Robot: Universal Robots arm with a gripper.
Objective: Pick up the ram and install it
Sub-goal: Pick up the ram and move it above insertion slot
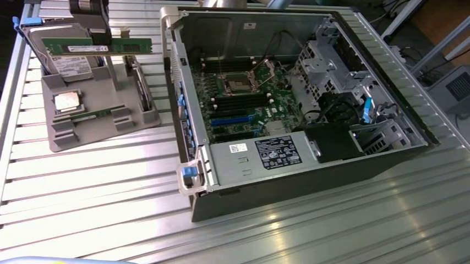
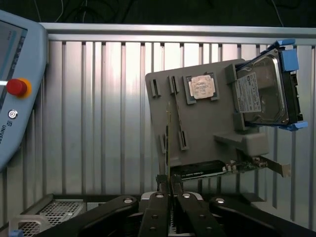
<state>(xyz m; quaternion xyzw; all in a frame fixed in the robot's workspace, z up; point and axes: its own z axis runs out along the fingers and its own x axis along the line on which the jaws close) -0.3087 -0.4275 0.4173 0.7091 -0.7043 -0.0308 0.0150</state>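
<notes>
Above the gray holder, beside the open computer case, the gripper pinches the ram at mid-length, clear of the holder. Risk: a shallow pinch may let the stick tilt, misaligning it with the motherboard slot

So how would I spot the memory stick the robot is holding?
On the exterior view's left of the open computer case stands a grey tray. Above it, the end effector grips the ram, a slim green stick held level in the air. Its twin stands on edge in the tray beside the square silver CPU.
</notes>
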